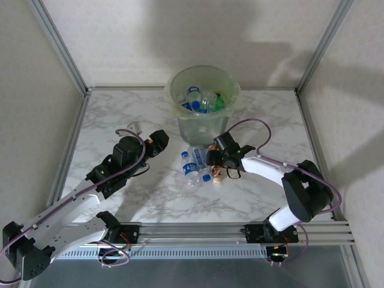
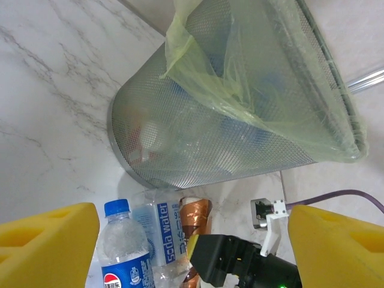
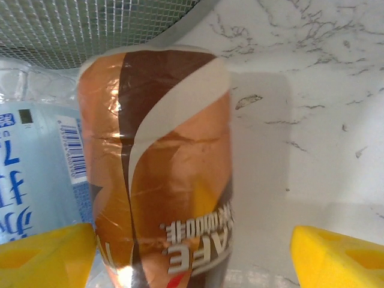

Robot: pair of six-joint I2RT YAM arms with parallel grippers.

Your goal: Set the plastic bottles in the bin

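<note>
- From above, the bin (image 1: 186, 123) is seen upright at the far middle of the table (image 1: 120, 120), lined with a pale green bag (image 1: 170, 96).
- Several bottles (image 1: 201, 101) are held in the bin: clear ones with blue labels and a green bottle (image 1: 219, 102) with a yellow cap.
- Just in front of the bin, a few loose bottles (image 1: 193, 165) are laid on the table, with a brown bottle (image 1: 217, 174) at their right.
- The right gripper (image 1: 216, 163) is lowered over the brown bottle. The left gripper (image 1: 161, 141) is held left of the cluster, apart from it.
- In the left wrist view, the left gripper's jaws are spread wide and nothing is held between its yellow pads (image 2: 48, 246).
- Beyond them the bin's mesh wall (image 2: 198, 138) is seen. At its foot lie a blue-capped bottle (image 2: 123, 240), a soda-water bottle (image 2: 159, 231) and the brown bottle (image 2: 195, 217).
- In the right wrist view, the brown bottle (image 3: 162, 168) is straddled by the right gripper's parted pads (image 3: 339, 258). Bare table is seen between it and one pad, so it is not clamped.
- A blue-labelled bottle (image 3: 30, 168) is pressed against its side, with the mesh wall (image 3: 90, 24) just beyond.
</note>
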